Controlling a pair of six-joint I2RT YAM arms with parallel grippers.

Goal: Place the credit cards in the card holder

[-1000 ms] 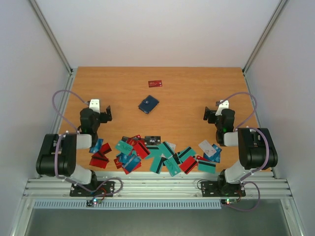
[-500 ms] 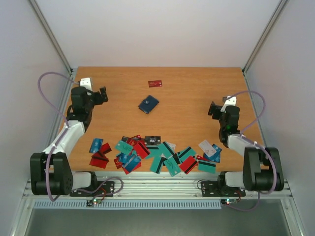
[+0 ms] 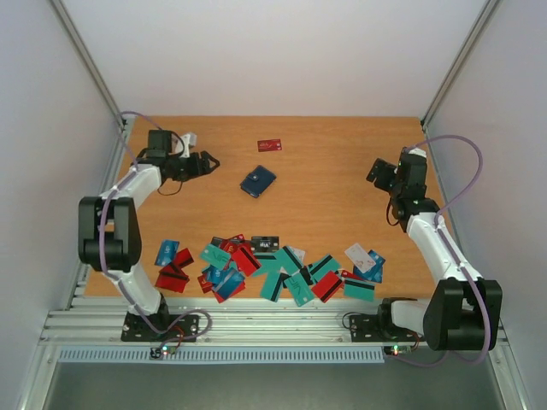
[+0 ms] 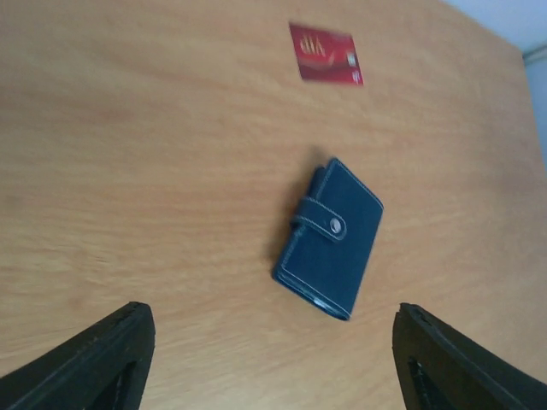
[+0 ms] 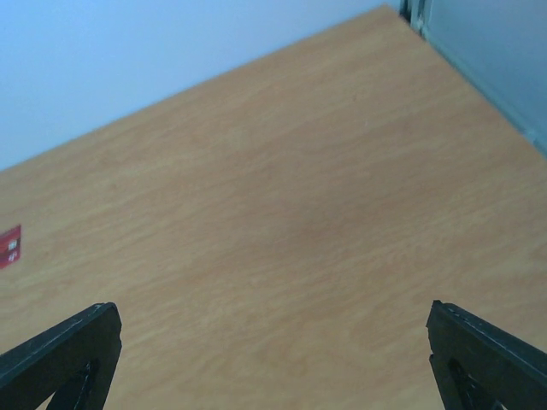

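The dark navy card holder (image 3: 257,181) lies closed on the table's middle, its snap strap showing in the left wrist view (image 4: 330,238). One red card (image 3: 270,145) lies beyond it and also shows in the left wrist view (image 4: 325,55). Many teal, red, blue and white credit cards (image 3: 272,268) lie scattered along the near edge. My left gripper (image 3: 210,161) is open and empty, left of the holder and apart from it. My right gripper (image 3: 378,173) is open and empty at the right side, over bare wood.
The wooden table (image 3: 325,205) is bounded by white walls and metal corner posts (image 3: 90,68). The arm bases stand on a rail (image 3: 273,325) at the near edge. Purple cables loop off both arms.
The left arm has stretched out and swung its gripper right toward the card holder. The right arm has extended farther from its base. No card or holder has moved.
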